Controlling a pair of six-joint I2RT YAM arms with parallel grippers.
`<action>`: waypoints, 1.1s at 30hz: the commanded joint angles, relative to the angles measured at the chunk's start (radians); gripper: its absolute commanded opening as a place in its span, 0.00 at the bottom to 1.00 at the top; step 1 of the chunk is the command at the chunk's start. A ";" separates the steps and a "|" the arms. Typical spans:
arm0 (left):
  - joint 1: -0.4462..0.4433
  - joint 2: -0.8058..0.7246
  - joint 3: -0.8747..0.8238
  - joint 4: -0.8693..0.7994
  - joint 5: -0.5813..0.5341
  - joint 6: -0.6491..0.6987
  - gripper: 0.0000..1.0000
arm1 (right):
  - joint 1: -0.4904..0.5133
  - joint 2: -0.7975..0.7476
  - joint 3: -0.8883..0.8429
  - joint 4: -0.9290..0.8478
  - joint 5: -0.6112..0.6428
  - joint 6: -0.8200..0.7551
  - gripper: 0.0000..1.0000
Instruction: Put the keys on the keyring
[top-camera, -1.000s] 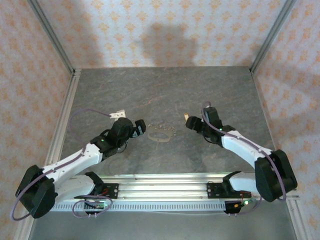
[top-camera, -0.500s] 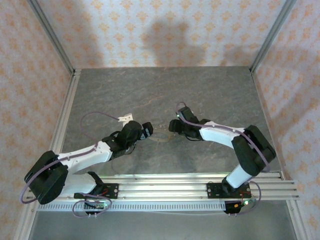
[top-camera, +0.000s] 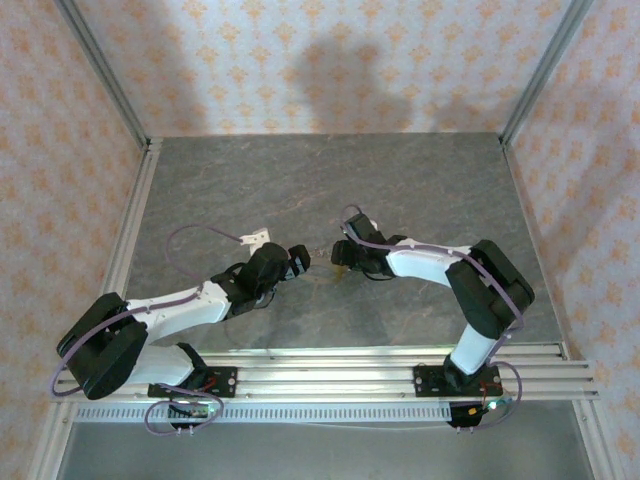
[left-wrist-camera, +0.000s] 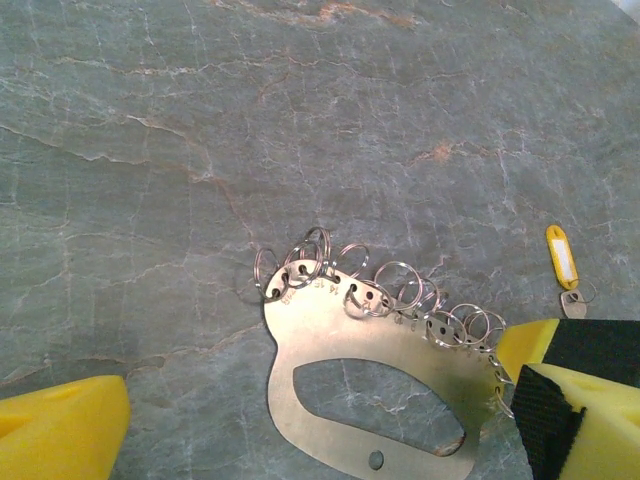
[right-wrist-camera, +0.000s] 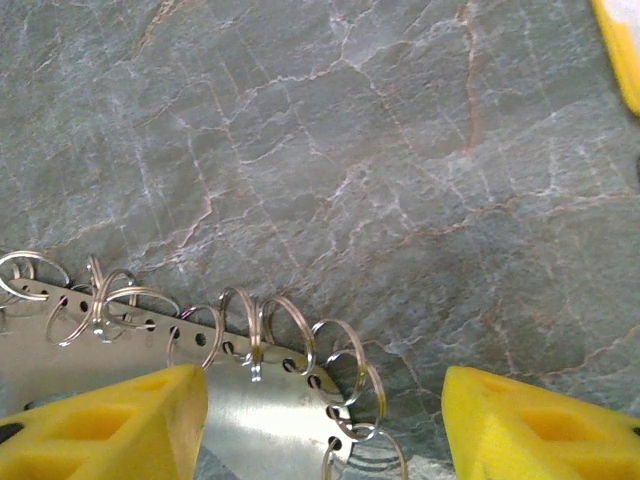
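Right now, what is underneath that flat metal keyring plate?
Through the oval cut-out in the keyring, the grey stone table shows. Anything beneath its solid metal is covered.

Keyring (left-wrist-camera: 400, 335) brushed, slightly glossy metal; table (left-wrist-camera: 300, 100) matt veined stone-look.

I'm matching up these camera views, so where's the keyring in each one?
Top external: keyring just below picture centre, small and faint.
Left wrist: bottom centre, a flat plate edged with small rings.
Right wrist: bottom left, cut off by the edge.
Shared landmark: the grey veined table under it.
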 joint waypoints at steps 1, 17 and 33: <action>-0.010 0.001 0.006 0.020 -0.042 -0.004 1.00 | 0.017 0.011 0.038 -0.020 0.023 0.002 0.63; -0.022 -0.021 -0.004 0.011 -0.054 0.000 1.00 | 0.061 0.029 0.074 0.005 -0.017 0.027 0.59; -0.027 -0.085 -0.004 -0.049 -0.042 0.035 1.00 | 0.061 -0.185 -0.008 -0.197 0.177 -0.167 0.59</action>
